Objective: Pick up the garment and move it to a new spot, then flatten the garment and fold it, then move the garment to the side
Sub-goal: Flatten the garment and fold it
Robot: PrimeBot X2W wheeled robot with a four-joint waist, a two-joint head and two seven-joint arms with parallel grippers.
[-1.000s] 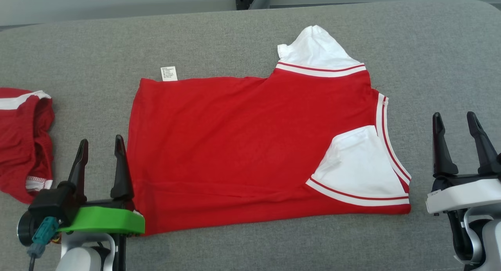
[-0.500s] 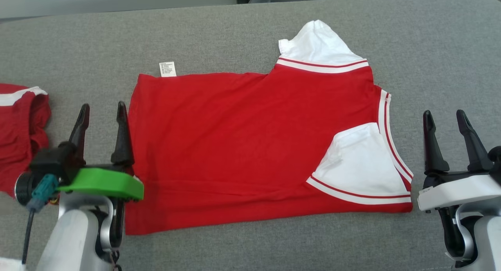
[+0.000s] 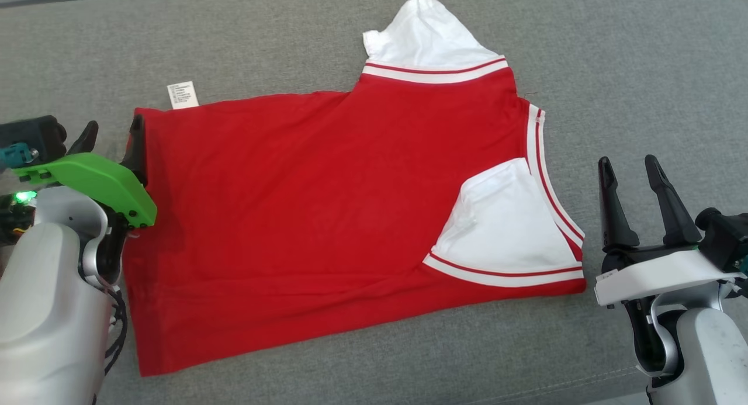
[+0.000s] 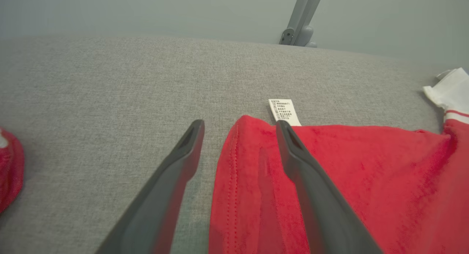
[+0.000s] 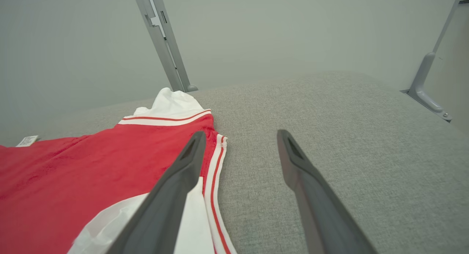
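Your left gripper (image 3: 114,127) and right gripper (image 3: 627,161) are apart, empty; catching only one layer could unfold the red T-shirt (image 3: 304,206).

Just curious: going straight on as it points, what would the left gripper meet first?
Probably the hem corner of the red garment, between the open fingers of the left gripper, then its white label; height unclear.

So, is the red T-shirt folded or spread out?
Partly folded: the red T-shirt lies flat, near white sleeve turned in over the body, far sleeve sticking out.
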